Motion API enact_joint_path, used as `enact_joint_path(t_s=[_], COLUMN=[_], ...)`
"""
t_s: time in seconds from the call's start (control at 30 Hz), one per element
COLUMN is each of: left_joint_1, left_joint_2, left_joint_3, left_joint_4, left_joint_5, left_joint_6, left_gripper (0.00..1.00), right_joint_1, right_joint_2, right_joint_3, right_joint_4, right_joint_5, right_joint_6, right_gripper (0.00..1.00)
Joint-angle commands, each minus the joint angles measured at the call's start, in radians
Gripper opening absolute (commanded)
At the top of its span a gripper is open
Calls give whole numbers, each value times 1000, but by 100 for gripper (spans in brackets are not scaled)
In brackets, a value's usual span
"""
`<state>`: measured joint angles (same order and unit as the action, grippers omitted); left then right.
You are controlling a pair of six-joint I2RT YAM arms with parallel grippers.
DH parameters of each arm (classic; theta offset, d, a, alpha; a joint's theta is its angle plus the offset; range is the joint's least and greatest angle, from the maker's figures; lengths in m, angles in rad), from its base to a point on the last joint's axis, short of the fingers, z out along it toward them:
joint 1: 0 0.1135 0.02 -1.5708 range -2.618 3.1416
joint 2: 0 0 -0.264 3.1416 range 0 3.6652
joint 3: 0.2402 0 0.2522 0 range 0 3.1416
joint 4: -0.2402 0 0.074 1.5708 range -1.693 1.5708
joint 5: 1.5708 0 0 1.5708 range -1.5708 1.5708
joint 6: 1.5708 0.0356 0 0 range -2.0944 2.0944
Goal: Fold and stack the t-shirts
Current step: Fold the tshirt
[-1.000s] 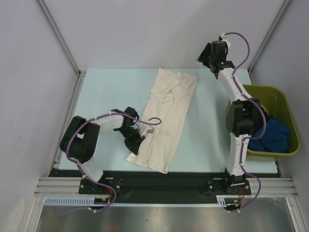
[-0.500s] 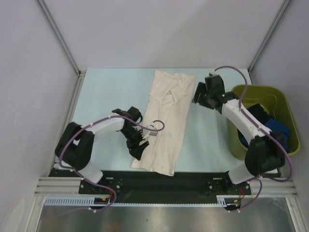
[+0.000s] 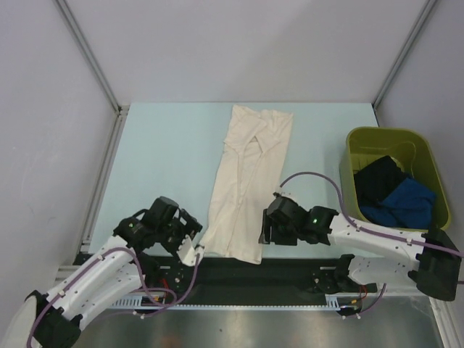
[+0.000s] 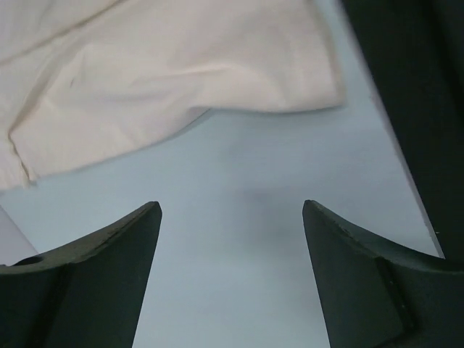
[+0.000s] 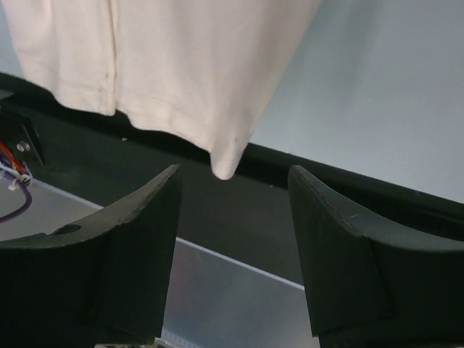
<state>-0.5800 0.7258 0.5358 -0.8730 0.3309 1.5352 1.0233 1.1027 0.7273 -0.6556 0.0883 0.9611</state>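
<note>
- The cream t-shirt [image 3: 246, 181] lies as a long narrow strip in the middle of the counter [image 3: 167, 159], almost unmoved.
- Both arms have swung to its near hem. The left gripper [image 3: 194, 251] and the right gripper [image 3: 265, 233] each stand wide open and empty beside a corner.
- Probably a crosswise fold is next.

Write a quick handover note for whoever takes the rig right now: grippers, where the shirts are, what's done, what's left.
Left gripper: open, empty, by the near left corner of the cream t-shirt.
Right gripper: open, empty, at its near right corner.
Cream t-shirt: a long narrow strip on the table, near hem over the near edge.
Black t-shirt and blue t-shirt: bunched in the green bin.
Done: lengthwise fold. Left: fold it across, then fold and stack the other two.
</note>
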Motion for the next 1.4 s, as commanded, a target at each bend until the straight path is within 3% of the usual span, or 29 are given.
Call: enact_joint_path(t_s=[0.0, 0.2, 0.43, 0.67, 0.8, 0.93, 1.0, 1.03, 1.13, 1.37], left_joint_1=[-64, -138, -247, -310, -313, -319, -323, -323, -299, -58], left_joint_2=[-48, -13, 225, 337, 412, 431, 443, 452, 520, 731], left_joint_3=[-86, -120, -65, -36, 3, 12, 32, 44, 128, 523], left_joint_4=[57, 98, 130, 203, 201, 192, 209, 232, 238, 135], left_joint_5=[74, 59, -19, -43, -46, -7, 11, 10, 3, 102], left_joint_6=[309, 181, 28, -46, -67, -82, -125, -195, -306, -451], left_gripper=[85, 82, 77, 76, 58, 41, 10, 0, 0, 0], right_joint_1=[69, 127, 129, 110, 95, 71, 49, 23, -32, -325], right_joint_2=[55, 160, 184, 220, 244, 237, 212, 201, 165, 167], right_joint_3=[-22, -54, -60, -95, -83, -83, -83, -78, -57, 76], right_joint_4=[114, 197, 155, 199, 194, 174, 152, 148, 125, 102], right_joint_5=[-7, -78, -116, -114, -130, -137, -140, -151, -179, -258], right_joint_6=[132, 114, 97, 133, 117, 100, 94, 84, 47, -134], right_gripper=[64, 61, 57, 47, 21, 4, 0, 0, 0, 0])
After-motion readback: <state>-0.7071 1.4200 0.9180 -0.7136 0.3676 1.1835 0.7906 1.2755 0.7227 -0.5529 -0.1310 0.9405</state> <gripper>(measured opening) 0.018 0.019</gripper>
